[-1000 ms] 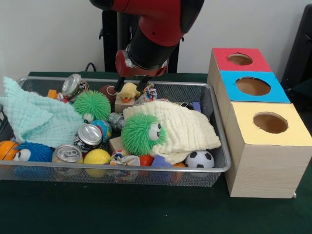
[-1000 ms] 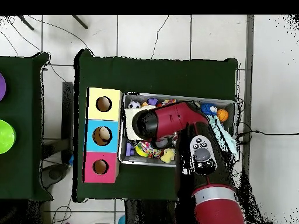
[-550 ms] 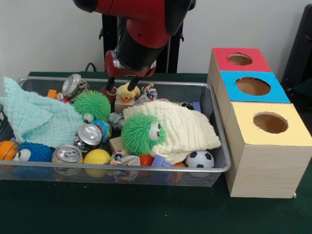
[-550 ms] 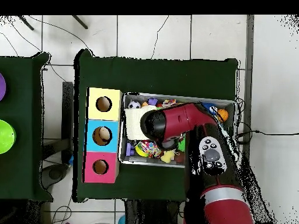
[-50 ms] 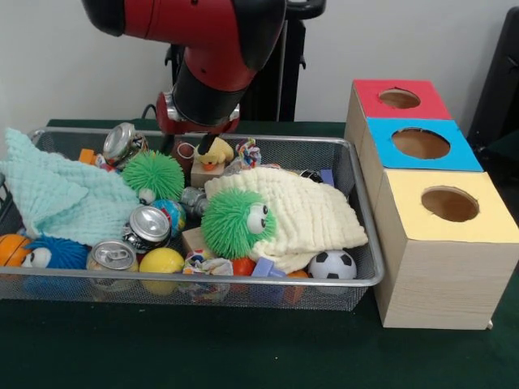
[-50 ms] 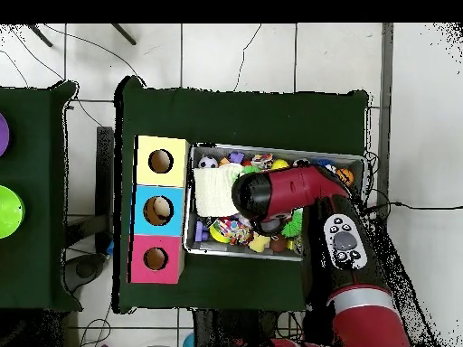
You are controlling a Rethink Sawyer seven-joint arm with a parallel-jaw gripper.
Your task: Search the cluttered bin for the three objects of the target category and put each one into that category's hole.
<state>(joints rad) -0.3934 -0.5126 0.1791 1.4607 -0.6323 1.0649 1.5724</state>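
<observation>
Wire bin (image 5: 363,243) full of clutter; three sorting-box holes (image 5: 449,203) showed nothing inside; gripper (image 5: 199,143) low over yellow duck (image 5: 215,151), finger state indiscernible; sorting apparently unstarted

light: even, bright | shadows: soft | blur: slight (front view)

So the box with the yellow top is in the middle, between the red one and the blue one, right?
Not quite. The blue-topped box is the one in the middle. The yellow-topped box sits at one end of the row and the red-topped box at the other. Both the front view and the overhead view show this order.
</observation>
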